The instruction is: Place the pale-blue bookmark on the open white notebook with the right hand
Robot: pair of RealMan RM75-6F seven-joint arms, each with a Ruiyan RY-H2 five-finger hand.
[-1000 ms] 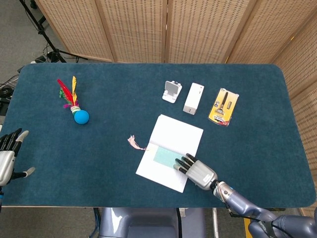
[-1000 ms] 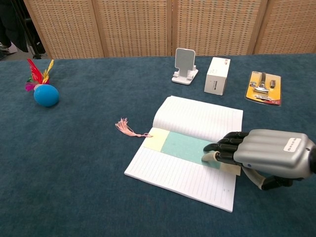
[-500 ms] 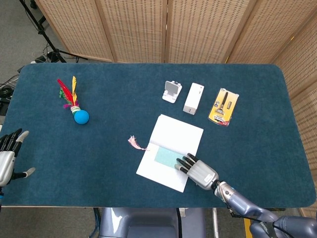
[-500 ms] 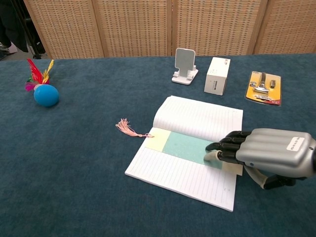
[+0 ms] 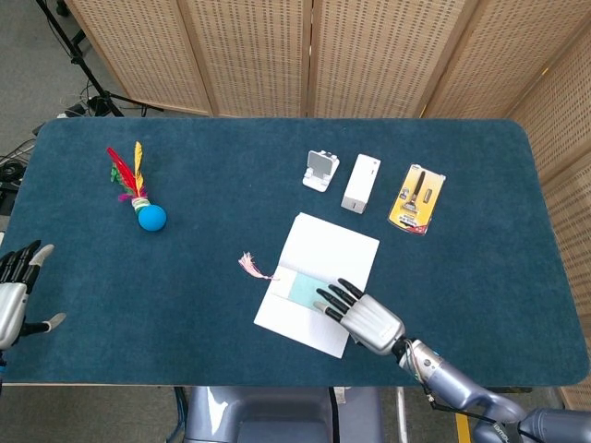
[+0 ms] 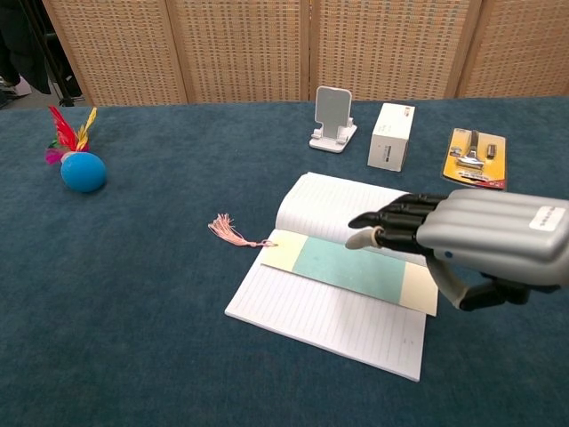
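The pale-blue bookmark (image 6: pixel 348 271) (image 5: pixel 300 290) lies flat across the middle of the open white notebook (image 6: pixel 329 316) (image 5: pixel 328 247), with its pink tassel (image 6: pixel 228 231) (image 5: pixel 251 268) trailing onto the blue cloth at the left. My right hand (image 6: pixel 471 240) (image 5: pixel 362 314) hovers above the notebook's right side, fingers stretched out and apart, holding nothing and clear of the bookmark. At the near left edge of the table my left hand (image 5: pixel 14 286) is spread and empty.
A white phone stand (image 6: pixel 332 118), a white box (image 6: pixel 391 135) and a yellow blister pack (image 6: pixel 476 157) line the far side. Far left lies a blue shuttlecock with coloured feathers (image 6: pixel 76 160). Folding screens (image 6: pixel 267 44) stand behind the table (image 6: pixel 133 294).
My right hand has lifted off the bookmark's right end and risen above the page, fingers as open as before. The bookmark stays flat on the notebook. My left hand has not moved.
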